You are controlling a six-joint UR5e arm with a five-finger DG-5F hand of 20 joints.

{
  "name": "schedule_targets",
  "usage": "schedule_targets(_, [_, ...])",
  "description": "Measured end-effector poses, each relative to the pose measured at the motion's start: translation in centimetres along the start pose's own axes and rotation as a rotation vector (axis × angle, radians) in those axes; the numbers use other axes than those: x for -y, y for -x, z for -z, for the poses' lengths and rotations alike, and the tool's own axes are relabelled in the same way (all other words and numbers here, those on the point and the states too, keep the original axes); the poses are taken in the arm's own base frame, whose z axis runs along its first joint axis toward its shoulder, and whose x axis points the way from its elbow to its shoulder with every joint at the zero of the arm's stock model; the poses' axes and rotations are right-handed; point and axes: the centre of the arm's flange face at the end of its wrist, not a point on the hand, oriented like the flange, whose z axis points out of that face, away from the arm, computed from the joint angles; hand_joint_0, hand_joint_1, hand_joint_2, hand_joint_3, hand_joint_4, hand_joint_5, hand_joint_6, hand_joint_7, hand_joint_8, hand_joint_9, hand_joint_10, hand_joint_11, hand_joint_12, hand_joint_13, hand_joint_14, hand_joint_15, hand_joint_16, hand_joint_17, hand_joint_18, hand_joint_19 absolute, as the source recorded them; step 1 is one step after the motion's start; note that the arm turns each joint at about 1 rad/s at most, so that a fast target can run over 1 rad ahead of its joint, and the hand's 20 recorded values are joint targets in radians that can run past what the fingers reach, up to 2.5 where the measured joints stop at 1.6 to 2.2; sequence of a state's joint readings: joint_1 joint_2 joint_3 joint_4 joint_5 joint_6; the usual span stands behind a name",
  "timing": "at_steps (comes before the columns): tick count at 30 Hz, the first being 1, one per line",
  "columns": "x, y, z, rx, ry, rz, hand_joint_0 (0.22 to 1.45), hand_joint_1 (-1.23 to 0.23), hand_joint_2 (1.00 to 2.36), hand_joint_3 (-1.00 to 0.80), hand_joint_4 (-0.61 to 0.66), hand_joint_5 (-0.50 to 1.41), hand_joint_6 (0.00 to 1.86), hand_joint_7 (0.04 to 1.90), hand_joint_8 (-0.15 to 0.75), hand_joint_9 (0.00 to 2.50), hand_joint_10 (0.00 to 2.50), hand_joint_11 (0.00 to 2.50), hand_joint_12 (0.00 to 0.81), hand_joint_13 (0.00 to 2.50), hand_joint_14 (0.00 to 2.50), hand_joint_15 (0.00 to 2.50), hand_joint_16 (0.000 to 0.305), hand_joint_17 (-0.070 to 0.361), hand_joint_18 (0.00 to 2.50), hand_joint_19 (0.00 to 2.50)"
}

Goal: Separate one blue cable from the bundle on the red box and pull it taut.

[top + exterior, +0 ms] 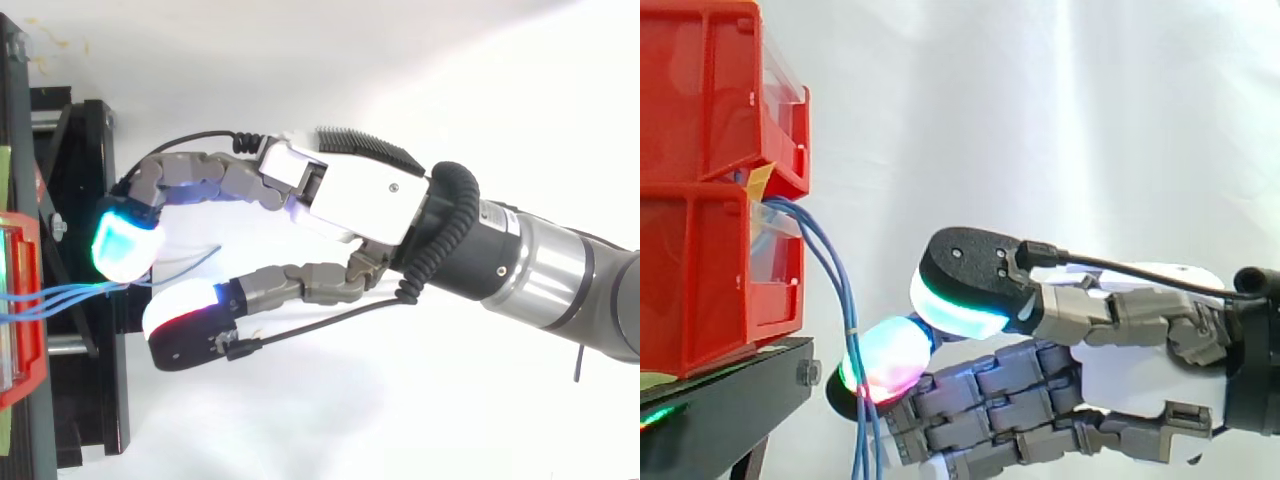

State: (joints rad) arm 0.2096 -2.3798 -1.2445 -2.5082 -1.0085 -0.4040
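Observation:
Several thin blue cables (835, 280) leave the gap between the two stacked red bins (700, 290), arc outward and hang slack past the stand's edge. From above, the blue cables (60, 295) run right from the red bin (22, 330) toward the fingertips. My hand (1120, 370) reaches in from the right, level with the hanging cables. One glowing finger pad (885, 360) lies against them, and the thumb pad (960, 300) sits above and to the right, off the cables. In the top view the hand (350, 195) has its cyan pad (125, 245) and white thumb pad (185, 310) on either side of the strands, with a narrow gap between them.
The bins rest on a black stand (730, 400) whose edge and bolt lie just left of the fingertips. A small yellow tag (758, 182) sits where the cables leave the bins. A white curtain fills the background.

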Motion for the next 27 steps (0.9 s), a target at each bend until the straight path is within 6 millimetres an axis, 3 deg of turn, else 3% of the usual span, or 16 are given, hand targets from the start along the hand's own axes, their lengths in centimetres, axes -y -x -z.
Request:
schedule_targets(5, [0.9, 0.1, -0.3, -0.001, -0.006, 0.002, 0.56, -0.65, 1.00, -0.50, 0.30, -0.13, 0.50, 0.96, 0.296, 0.55, 0.00, 0.02, 0.344, 0.47, 0.00, 0.13, 0.050, 0.113, 0.41, 0.30])
schedule_targets(12, [4.1, 0.4, -0.6, 0.006, -0.029, -0.019, 0.56, -0.65, 1.00, -0.50, 0.30, -0.14, 0.50, 0.93, 0.295, 0.55, 0.00, 0.02, 0.344, 0.47, 0.00, 0.13, 0.050, 0.114, 0.42, 0.31])
schedule_targets(20, [4.3, -0.1, -0.8, 0.010, -0.003, -0.020, 0.56, -0.65, 1.00, -0.50, 0.31, -0.13, 0.50, 0.97, 0.294, 0.55, 0.00, 0.03, 0.345, 0.48, 0.00, 0.12, 0.051, 0.114, 0.42, 0.30])
schedule_targets(27, [6.0, -1.3, -1.0, 0.010, 0.022, -0.049, 0.56, -0.65, 1.00, -0.50, 0.32, -0.12, 0.50, 1.02, 0.297, 0.55, 0.00, 0.03, 0.345, 0.48, 0.00, 0.13, 0.051, 0.114, 0.42, 0.31])
